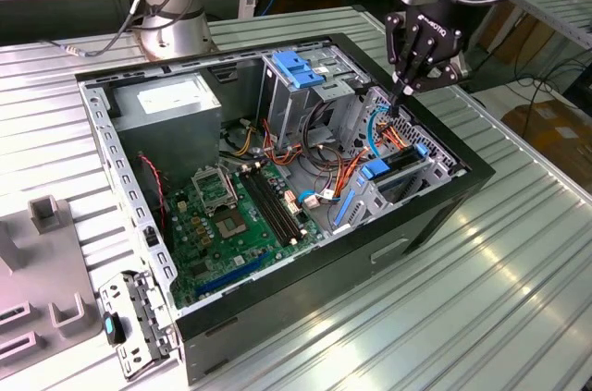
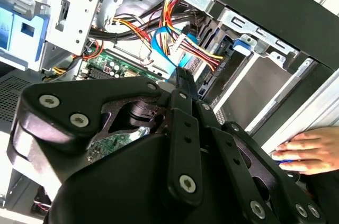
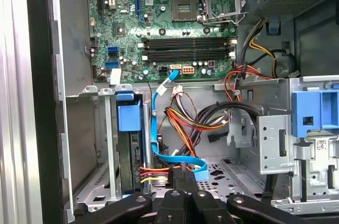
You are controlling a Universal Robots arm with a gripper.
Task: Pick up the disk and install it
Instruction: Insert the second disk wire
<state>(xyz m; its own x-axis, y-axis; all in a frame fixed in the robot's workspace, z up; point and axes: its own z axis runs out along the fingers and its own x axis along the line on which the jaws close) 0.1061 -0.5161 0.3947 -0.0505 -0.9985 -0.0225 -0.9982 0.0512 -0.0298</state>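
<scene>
The disk (image 1: pixel 401 163) is a dark slab with blue rail tabs. It sits edge-up in the drive cage at the case's corner on the exterior view's right. In the first wrist view the disk (image 3: pixel 130 152) stands in its bay under a blue tab. My gripper (image 1: pixel 399 97) hangs just above the cage, a little behind the disk. Its fingers (image 3: pixel 176 179) are pressed together beside the thin blue cable (image 3: pixel 159 152), which arcs up from the cage to the tips. In the second wrist view the fingers (image 2: pixel 185 83) point at that cable (image 2: pixel 161 49).
The open computer case (image 1: pixel 421 225) lies on a ribbed metal table. Inside it are the motherboard (image 1: pixel 236 215), a light-blue latch (image 1: pixel 298 67) and coloured wire bundles (image 3: pixel 193 118). A person's hand (image 2: pixel 312 152) rests by the case's outer wall. A grey fixture (image 1: pixel 42 266) stands at the exterior view's left.
</scene>
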